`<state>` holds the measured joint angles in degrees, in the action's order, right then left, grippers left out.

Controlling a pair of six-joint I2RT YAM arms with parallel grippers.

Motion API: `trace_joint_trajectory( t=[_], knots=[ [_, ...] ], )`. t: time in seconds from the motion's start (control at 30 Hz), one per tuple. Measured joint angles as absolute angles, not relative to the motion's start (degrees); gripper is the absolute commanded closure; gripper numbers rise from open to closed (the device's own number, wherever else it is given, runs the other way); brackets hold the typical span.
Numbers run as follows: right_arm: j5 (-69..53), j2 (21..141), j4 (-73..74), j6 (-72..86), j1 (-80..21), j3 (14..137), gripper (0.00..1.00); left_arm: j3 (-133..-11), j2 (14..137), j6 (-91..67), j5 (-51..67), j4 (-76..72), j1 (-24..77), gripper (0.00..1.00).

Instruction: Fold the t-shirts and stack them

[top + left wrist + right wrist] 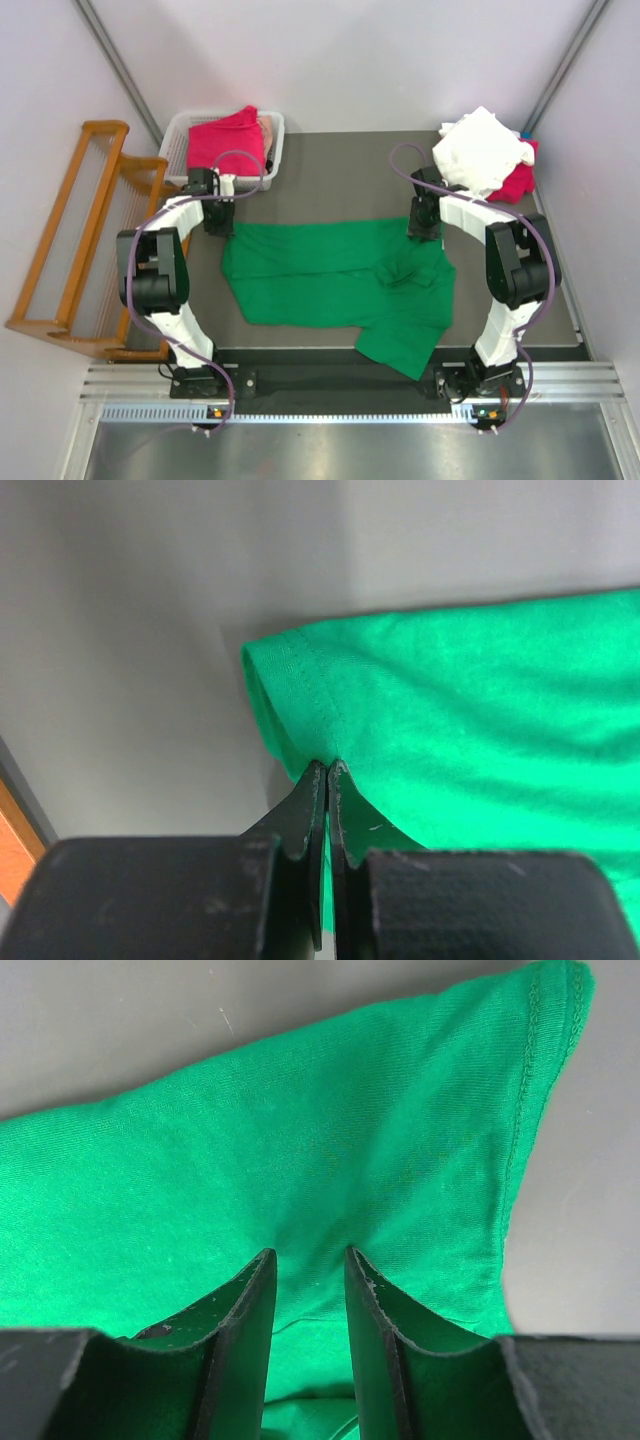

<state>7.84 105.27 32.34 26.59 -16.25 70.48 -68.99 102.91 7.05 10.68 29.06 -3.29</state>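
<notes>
A bright green t-shirt (pixel 330 270) lies spread across the middle of the dark table, rumpled at its right end, with one part hanging over the near edge. My left gripper (pixel 218 222) is at its far left corner, shut on the stitched hem (pixel 300 695). In the left wrist view that gripper (pixel 328 765) pinches thin cloth. My right gripper (pixel 422 228) is at the far right corner. In the right wrist view the right gripper (pixel 308 1252) has its jaws partly apart with the green t-shirt (pixel 300 1140) lying flat beneath them. A white t-shirt (pixel 480 150) lies on a pinkish red one (pixel 520 182) at the back right.
A white slatted basket (pixel 276 148) at the back left holds crimson t-shirts (pixel 228 140). An orange wooden rack (pixel 75 240) stands left of the table. Grey walls close in the back and both sides.
</notes>
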Motion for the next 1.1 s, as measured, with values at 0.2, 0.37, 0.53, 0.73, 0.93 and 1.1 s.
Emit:
trace_joint_trajectory(
  t=[0.2,0.37,0.53,0.73,0.93,1.1],
  knots=[
    [7.94,105.27,32.29,26.59,-16.25,70.5,0.67,-69.73,106.65,5.89,8.95,27.53,-3.29,0.99],
    [8.34,105.3,32.23,26.61,-16.25,70.67,0.67,-73.03,109.32,5.43,7.68,27.51,-3.27,0.99],
    [8.47,105.95,32.18,26.61,-16.25,72.97,0.66,-75.0,110.8,5.23,7.44,27.44,-3.29,0.99],
    [8.71,109.36,31.42,26.63,-15.33,76.77,0.67,-76.44,111.79,4.62,7.44,27.42,-3.29,0.97],
    [8.71,110.3,31.55,26.61,-13.32,76.93,0.64,-76.64,111.7,5.13,7.97,27.64,-3.33,0.57],
    [9.15,108.01,31.57,26.3,-14.17,75.94,0.6,-74.43,107.5,6.81,7.84,29.78,-3.66,0.41]
  ],
)
